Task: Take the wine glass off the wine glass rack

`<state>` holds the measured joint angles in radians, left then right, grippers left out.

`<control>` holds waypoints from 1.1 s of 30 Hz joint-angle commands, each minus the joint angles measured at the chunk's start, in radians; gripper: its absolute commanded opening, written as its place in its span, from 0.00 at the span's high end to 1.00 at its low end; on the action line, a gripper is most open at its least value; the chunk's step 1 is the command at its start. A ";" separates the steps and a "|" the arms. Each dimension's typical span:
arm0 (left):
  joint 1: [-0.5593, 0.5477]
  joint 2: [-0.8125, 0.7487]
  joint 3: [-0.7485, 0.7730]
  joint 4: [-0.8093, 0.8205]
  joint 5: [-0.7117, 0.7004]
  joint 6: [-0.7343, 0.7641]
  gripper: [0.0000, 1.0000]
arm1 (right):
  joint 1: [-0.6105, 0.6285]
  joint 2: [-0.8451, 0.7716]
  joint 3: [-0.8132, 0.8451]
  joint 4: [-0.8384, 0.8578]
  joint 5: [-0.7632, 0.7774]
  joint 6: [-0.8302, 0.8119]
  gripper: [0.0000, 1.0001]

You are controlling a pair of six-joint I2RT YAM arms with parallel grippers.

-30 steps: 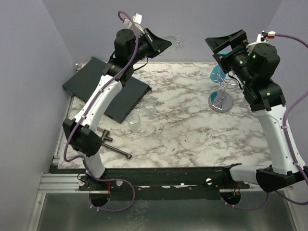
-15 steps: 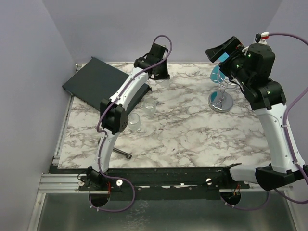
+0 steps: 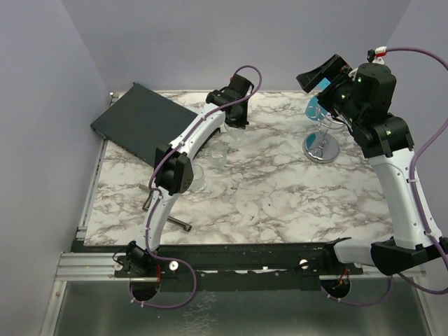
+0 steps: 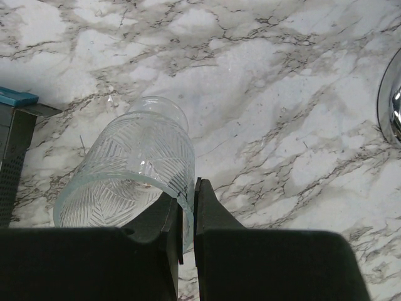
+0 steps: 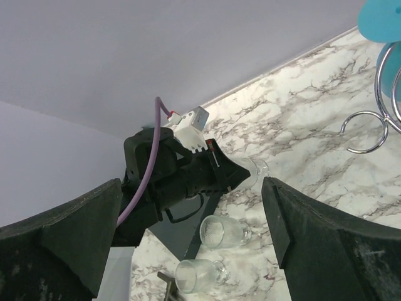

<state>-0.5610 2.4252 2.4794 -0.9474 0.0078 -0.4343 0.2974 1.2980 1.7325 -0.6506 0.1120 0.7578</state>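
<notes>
Clear cut-pattern wine glass [image 4: 135,163] is pinched at rim by clenched left gripper [image 4: 188,194]; judged light, brittle, slippery; stem hidden, probably safer hold. Right gripper [image 5: 191,182] gaping, empty

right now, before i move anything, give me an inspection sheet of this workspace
surface: marble table, no spills seen
job's things: rack upright at far right, blue glass at its top; clear glass off the rack, held over the table
clutter: two small glasses mid-table, black tray at far left, metal tool near the left arm's base
grippers: left gripper shut on the clear glass's rim; right gripper open, empty, near the rack
cables: purple cable on each arm, no snag seen
surroundings: purple walls, nothing else seen
</notes>
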 commanded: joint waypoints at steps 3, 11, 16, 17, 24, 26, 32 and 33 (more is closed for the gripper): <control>-0.008 0.008 0.050 -0.028 -0.081 0.045 1.00 | 0.003 0.007 -0.013 -0.021 0.018 -0.017 0.00; -0.014 0.027 0.058 -0.043 -0.091 0.063 0.96 | 0.003 0.017 -0.014 -0.026 0.020 -0.017 0.00; -0.017 0.034 0.060 -0.048 -0.101 0.065 0.91 | 0.003 0.017 -0.016 -0.032 0.031 -0.017 0.00; -0.019 0.035 0.061 -0.048 -0.102 0.066 0.89 | 0.003 0.017 -0.016 -0.032 0.032 -0.018 0.00; -0.023 0.037 0.068 -0.048 -0.110 0.069 0.66 | 0.003 0.018 -0.019 -0.035 0.046 -0.022 0.00; -0.023 0.035 0.076 -0.048 -0.114 0.069 0.61 | 0.003 0.018 -0.016 -0.035 0.048 -0.023 0.00; -0.024 0.025 0.098 -0.048 -0.109 0.069 0.55 | 0.003 0.034 -0.009 -0.037 0.056 -0.032 0.00; -0.025 0.020 0.098 -0.048 -0.106 0.069 0.54 | 0.003 0.038 -0.006 -0.037 0.057 -0.036 0.00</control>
<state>-0.5785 2.4653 2.5385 -0.9924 -0.0772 -0.3759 0.2974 1.3178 1.7210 -0.6689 0.1337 0.7486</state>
